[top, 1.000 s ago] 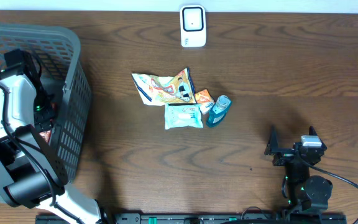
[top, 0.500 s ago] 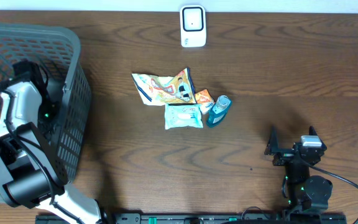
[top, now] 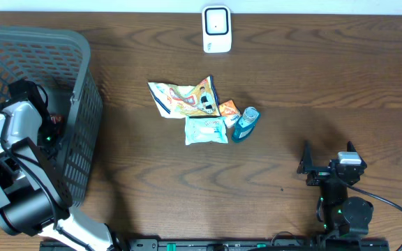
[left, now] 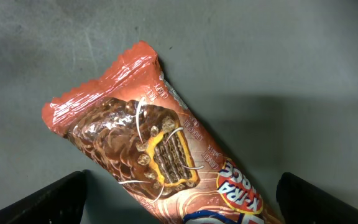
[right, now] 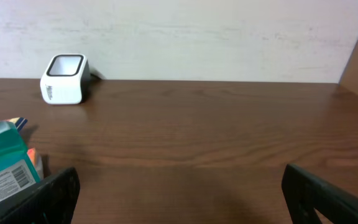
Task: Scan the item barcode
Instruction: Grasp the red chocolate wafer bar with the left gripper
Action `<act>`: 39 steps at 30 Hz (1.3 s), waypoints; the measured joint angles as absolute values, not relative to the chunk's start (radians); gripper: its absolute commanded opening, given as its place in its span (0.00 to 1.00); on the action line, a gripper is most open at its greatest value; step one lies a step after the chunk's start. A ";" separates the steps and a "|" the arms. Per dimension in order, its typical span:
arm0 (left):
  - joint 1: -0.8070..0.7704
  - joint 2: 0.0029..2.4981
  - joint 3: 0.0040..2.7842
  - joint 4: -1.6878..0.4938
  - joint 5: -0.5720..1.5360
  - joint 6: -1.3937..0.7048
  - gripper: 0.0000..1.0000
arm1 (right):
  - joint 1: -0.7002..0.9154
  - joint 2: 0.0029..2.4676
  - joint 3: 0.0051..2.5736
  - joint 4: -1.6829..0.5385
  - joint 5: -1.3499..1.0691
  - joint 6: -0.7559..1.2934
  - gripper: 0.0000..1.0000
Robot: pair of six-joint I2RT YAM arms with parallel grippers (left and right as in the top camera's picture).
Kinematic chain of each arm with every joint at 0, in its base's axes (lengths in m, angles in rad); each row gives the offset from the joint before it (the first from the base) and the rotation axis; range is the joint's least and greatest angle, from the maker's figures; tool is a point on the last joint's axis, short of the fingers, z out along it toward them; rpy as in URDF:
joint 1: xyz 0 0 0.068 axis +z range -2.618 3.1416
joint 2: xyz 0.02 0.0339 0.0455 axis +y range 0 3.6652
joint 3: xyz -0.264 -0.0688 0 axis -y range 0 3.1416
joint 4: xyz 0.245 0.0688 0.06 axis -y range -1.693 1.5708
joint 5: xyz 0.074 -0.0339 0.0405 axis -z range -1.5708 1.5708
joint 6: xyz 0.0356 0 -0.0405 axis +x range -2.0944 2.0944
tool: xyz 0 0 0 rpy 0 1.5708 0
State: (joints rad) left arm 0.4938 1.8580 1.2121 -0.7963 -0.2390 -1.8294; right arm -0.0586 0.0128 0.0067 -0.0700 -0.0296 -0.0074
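We record: table (top: 326,77), dark wood, smooth, grained, with a faint sheen. Basket (top: 82,104), grey plastic mesh, matt; its floor likewise matt grey. Wafer wrapper (left: 148,149), reddish-brown film, glossy, crinkled at the seal. Scanner (top: 216,29), white plastic, smooth. Snack packets (top: 183,97), printed film, which we judge shiny.

Dark brown wood-grain table (top: 152,181); pale off-white wall (right: 197,31) behind far edge; soft even light.

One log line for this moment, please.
left end effector: open, above snack bar in basket | right end effector: open, empty | scanner: no item at it
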 measured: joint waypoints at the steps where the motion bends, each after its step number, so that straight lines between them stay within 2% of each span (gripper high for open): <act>1: 0.494 1.858 1.212 -0.796 -0.240 -1.829 0.98 | -0.059 0.013 0.007 -0.070 -0.030 -0.007 0.99; 28: 0.498 1.881 1.236 -0.692 -0.181 -1.716 0.98 | -0.058 0.013 0.007 -0.070 -0.030 -0.007 0.99; 33: 0.497 1.898 1.252 -0.705 -0.165 -1.638 0.97 | -0.059 0.013 0.007 -0.070 -0.030 -0.007 0.99; 36: 0.497 1.903 1.258 -0.717 -0.157 -1.588 0.77 | -0.059 0.013 0.007 -0.070 -0.030 -0.007 0.99; 39: 0.496 1.907 1.256 -0.737 -0.154 -1.541 0.33 | -0.059 0.013 0.007 -0.070 -0.030 -0.007 0.99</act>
